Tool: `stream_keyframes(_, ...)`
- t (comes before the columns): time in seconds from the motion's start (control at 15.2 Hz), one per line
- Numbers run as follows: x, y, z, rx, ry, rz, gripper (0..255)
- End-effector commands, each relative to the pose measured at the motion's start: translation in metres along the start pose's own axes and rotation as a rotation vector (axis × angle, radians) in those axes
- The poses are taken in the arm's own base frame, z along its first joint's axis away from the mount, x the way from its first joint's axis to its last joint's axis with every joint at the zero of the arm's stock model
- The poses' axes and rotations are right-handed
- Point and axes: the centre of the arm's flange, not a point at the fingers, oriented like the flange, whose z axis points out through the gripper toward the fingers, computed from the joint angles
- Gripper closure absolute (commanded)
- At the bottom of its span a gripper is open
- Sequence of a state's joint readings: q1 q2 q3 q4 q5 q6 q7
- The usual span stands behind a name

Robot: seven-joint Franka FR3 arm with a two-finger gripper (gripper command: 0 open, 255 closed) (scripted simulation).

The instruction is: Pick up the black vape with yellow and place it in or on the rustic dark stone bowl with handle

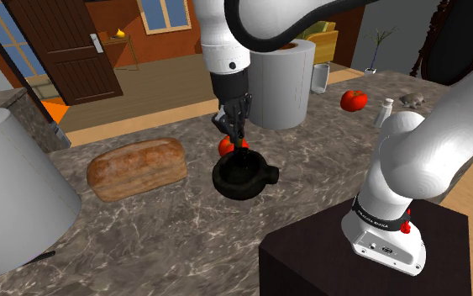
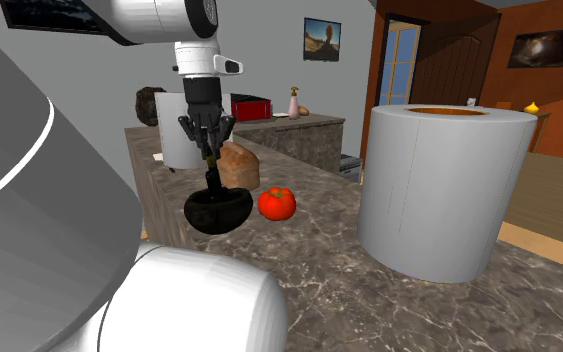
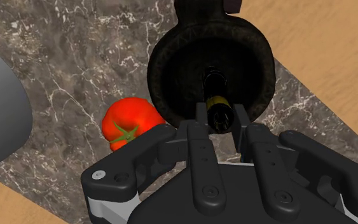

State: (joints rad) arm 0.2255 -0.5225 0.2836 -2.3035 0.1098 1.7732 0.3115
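A dark stone bowl with a short handle [image 1: 244, 178] sits on the marble counter, and I see it again in the second exterior view [image 2: 217, 211] and under the hand [image 3: 171, 60]. The black vape with a yellow band [image 3: 217, 102] hangs upright, its lower end down inside the bowl's mouth. My gripper [image 1: 237, 133] is shut on the vape's upper part, straight above the bowl [image 2: 207, 148]. In the wrist view the two fingers [image 3: 199, 124] clasp the vape [image 2: 212, 178] from both sides.
A red tomato [image 1: 226, 145] lies right beside the bowl [image 3: 128, 124]. A bread loaf [image 1: 138, 168] lies toward the shoulder view's left. A large white cylinder [image 1: 281, 80] stands behind the gripper. A second tomato [image 1: 354, 100] and small bottle [image 1: 386, 111] sit farther right.
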Motion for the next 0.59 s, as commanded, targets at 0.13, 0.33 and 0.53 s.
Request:
stream_keyframes(0.13,0.0,0.0,0.0,0.0,0.0,0.0,0)
stream_keyframes(0.33,0.0,0.0,0.0,0.0,0.0,0.0,0)
stream_keyframes(0.53,0.0,0.0,-0.013,0.0,0.0,0.0,0)
